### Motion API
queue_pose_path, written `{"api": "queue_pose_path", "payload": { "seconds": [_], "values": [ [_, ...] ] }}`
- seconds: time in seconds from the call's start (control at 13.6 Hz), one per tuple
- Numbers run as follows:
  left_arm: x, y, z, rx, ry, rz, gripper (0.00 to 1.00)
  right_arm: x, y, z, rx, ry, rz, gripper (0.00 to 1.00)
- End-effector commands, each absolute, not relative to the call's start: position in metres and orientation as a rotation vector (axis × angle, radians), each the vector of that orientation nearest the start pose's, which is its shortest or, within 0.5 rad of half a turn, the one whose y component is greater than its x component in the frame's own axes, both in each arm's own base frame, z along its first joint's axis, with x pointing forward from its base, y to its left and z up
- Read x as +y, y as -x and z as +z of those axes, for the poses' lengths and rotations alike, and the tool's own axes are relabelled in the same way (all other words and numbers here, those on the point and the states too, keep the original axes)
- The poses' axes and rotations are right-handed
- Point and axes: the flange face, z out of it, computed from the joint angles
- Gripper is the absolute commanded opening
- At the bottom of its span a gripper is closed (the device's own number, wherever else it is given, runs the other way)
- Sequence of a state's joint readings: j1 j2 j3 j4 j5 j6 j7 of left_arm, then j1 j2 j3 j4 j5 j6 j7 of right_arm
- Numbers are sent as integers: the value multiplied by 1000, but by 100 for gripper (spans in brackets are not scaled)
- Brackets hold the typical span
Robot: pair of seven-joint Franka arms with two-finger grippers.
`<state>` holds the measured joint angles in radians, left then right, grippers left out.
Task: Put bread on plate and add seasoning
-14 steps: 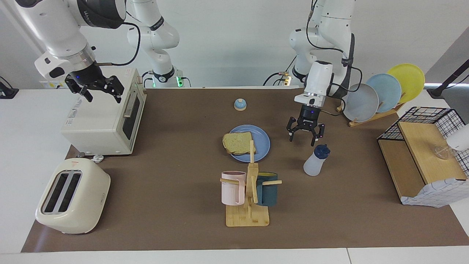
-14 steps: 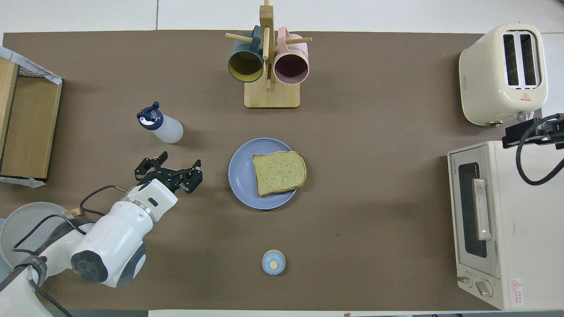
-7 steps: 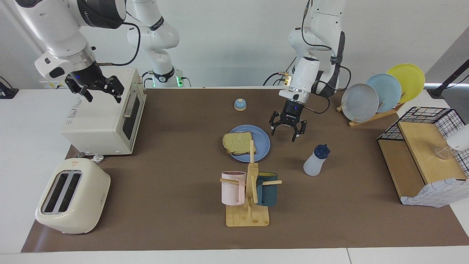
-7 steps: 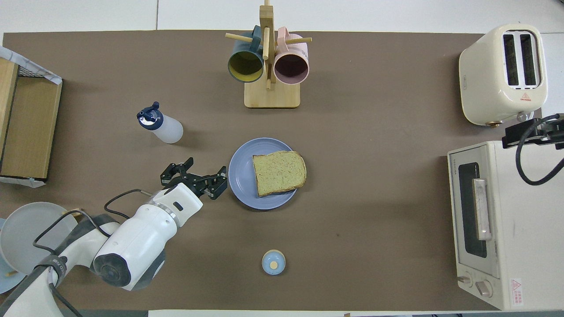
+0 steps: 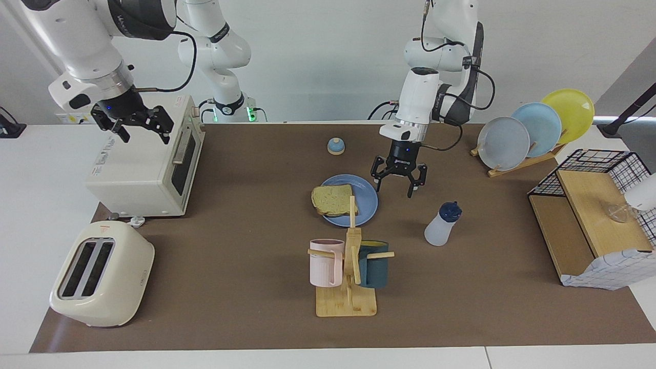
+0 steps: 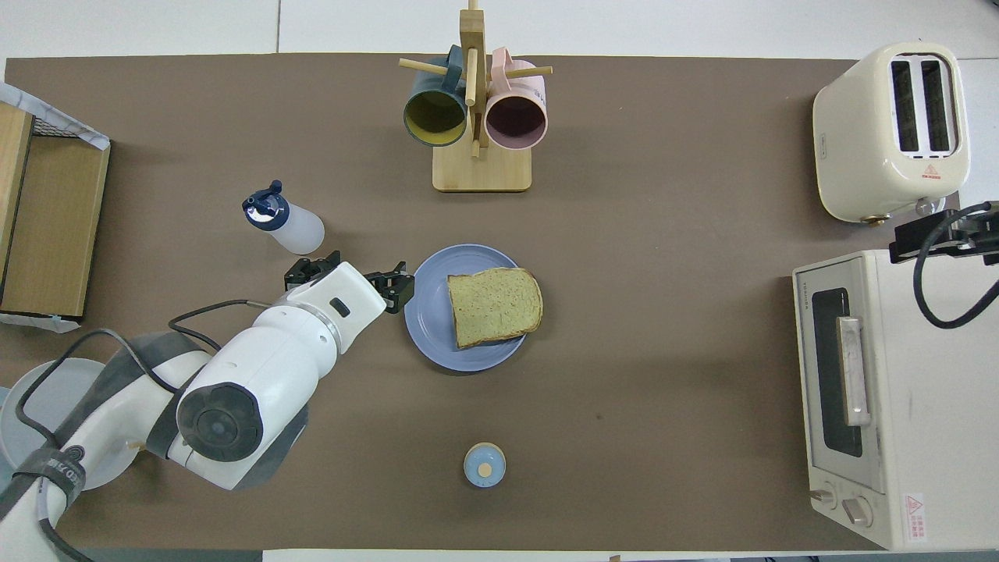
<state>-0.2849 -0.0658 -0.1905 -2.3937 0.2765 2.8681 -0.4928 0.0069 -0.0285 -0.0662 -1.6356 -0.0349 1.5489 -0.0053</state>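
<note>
— Over the table mat point(image 5: 246, 215), just beside the plate point(image 5: 370, 202) toward the left arm's end, what is the left arm doing?

— It comes from its base, bends down at the wrist, and its left gripper point(image 5: 399, 183) points at the mat with its fingers spread and nothing between them. It hangs in the air above the bare mat between the plate and the seasoning point(image 5: 441, 224), touching neither.

— And the other arm?

— It waits. The right gripper point(image 5: 132, 125) hovers above the top of the toaster oven point(image 5: 143, 169), fingers apart, empty.

— Where are the task's things?

— The bread point(image 5: 333, 199) lies flat on the plate, on the half toward the right arm's end, its crust overhanging the rim a little. The plate sits mid-table, nearer to the robots than the mug rack point(image 5: 348, 277). The seasoning bottle stands upright on the mat, capped, toward the left arm's end and a bit farther from the robots than the plate.

— Any writing you can read?

— Little. The toaster point(image 5: 100, 274) carries a red warning triangle beside its slots, and the oven has a red-printed sticker near its knobs point(image 6: 915, 511); the words on both are too small to read. A line of lettering runs along the oven's front edge, also unreadable.
</note>
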Motion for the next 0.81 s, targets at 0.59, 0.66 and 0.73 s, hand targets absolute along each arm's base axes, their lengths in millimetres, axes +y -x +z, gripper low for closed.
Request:
{"api": "queue_pose_path", "payload": {
  "seconds": [0.59, 0.66, 0.73],
  "values": [
    [-226, -508, 515, 119, 3085, -519, 100, -39, -536, 607, 50, 3177, 101, 100],
    [-219, -512, 519, 116, 3082, -506, 100, -39, -536, 608, 50, 3177, 98, 100],
    [-211, -516, 525, 121, 3079, -498, 100, -39, -536, 608, 50, 3177, 98, 100]
  ]
}}
